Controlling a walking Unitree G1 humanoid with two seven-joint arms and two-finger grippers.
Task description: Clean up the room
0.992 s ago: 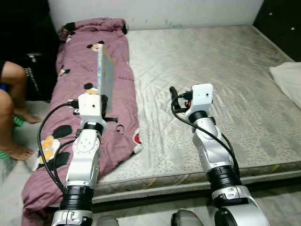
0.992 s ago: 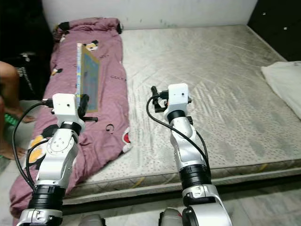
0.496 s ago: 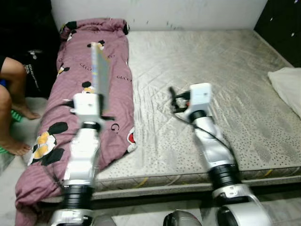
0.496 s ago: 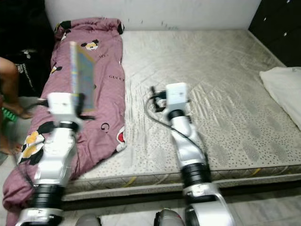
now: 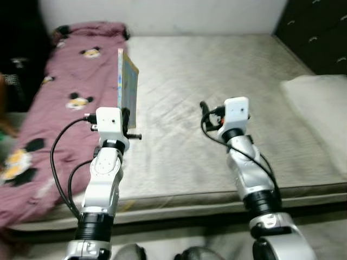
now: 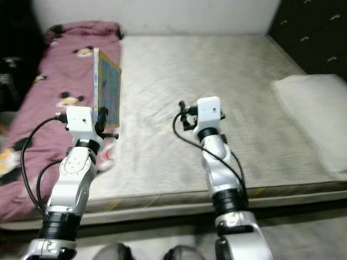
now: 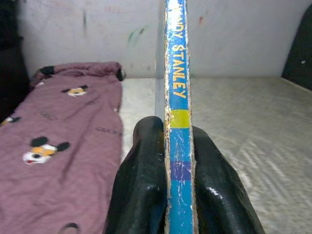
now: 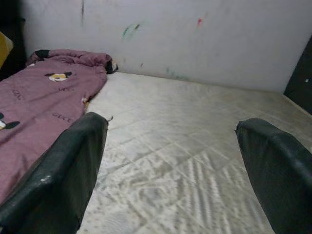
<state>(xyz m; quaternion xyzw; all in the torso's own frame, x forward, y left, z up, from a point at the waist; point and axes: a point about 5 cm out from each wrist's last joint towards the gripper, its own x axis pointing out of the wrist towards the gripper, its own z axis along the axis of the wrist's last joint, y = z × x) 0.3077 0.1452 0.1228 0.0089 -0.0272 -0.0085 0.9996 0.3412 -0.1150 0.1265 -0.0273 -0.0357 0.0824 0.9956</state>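
My left gripper (image 5: 127,115) is shut on a thin book (image 5: 127,84) held upright and edge-on above the left part of the bare mattress (image 5: 227,65). The left wrist view shows its blue spine (image 7: 178,122) with yellow letters clamped between both black fingers (image 7: 141,185). My right gripper (image 5: 205,111) hovers over the middle of the mattress, open with nothing between its fingers (image 8: 63,170).
A maroon cartoon-print blanket (image 5: 59,103) lies along the mattress's left side. A white pillow (image 5: 320,114) rests at the right edge. A dark headboard stands at the back right, a white wall (image 8: 195,34) behind the bed.
The whole picture has shifted left, so the camera turned right: the pillow is more in view and the seated person at the left has nearly left the frame. Both arms keep their pose.
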